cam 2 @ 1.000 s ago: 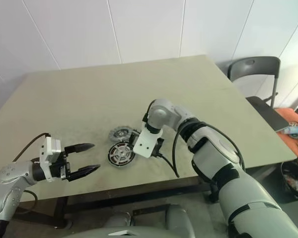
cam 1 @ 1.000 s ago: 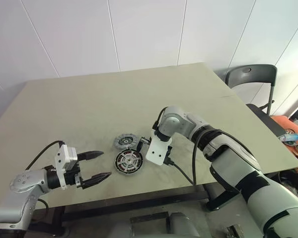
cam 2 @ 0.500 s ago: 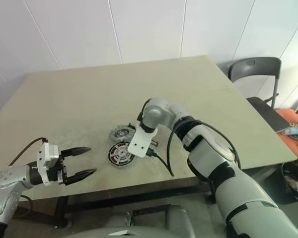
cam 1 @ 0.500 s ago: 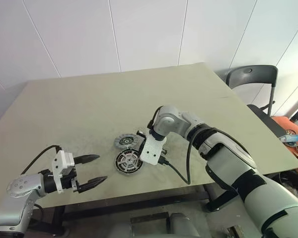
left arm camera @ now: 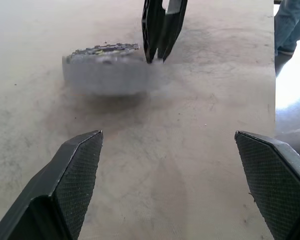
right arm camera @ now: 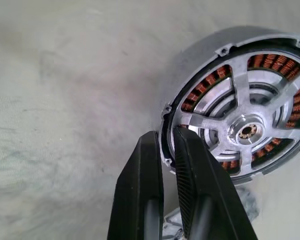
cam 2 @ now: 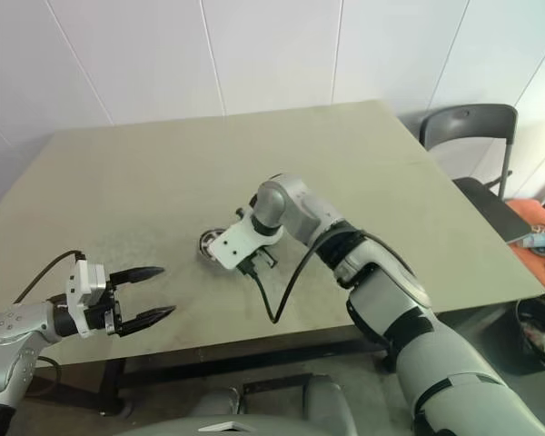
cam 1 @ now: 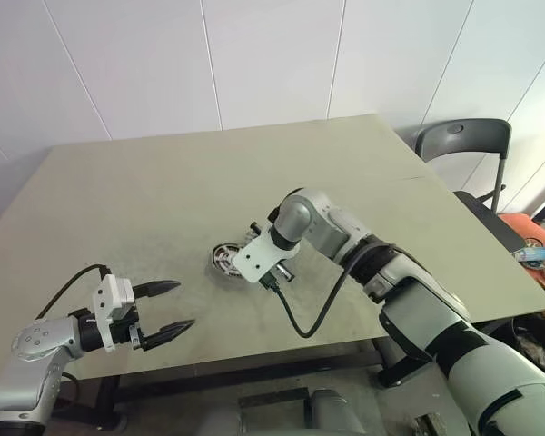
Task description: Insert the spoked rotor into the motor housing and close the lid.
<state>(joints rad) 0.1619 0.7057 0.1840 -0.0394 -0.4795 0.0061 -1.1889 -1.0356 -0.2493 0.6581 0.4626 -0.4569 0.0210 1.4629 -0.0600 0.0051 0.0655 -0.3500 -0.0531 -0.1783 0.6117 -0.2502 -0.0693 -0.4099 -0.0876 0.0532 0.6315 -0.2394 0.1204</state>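
1. Head views: the right gripper (cam 1: 239,257) is angling down over the bench (cam 1: 163,191) centre, hiding most of the motor housing (cam 1: 223,256). The left gripper (cam 1: 170,306) is hovering near the front-left edge, well apart, jaws standing wide and holding nothing.
2. Left wrist view: the housing is showing blurred, lifted off the bench, with the right gripper's fingers (left arm camera: 160,27) meeting on its rim.
3. Right wrist view: jaws are pinching the housing rim (right arm camera: 166,131); the spoked rotor (right arm camera: 245,117) is sitting inside over the copper windings.
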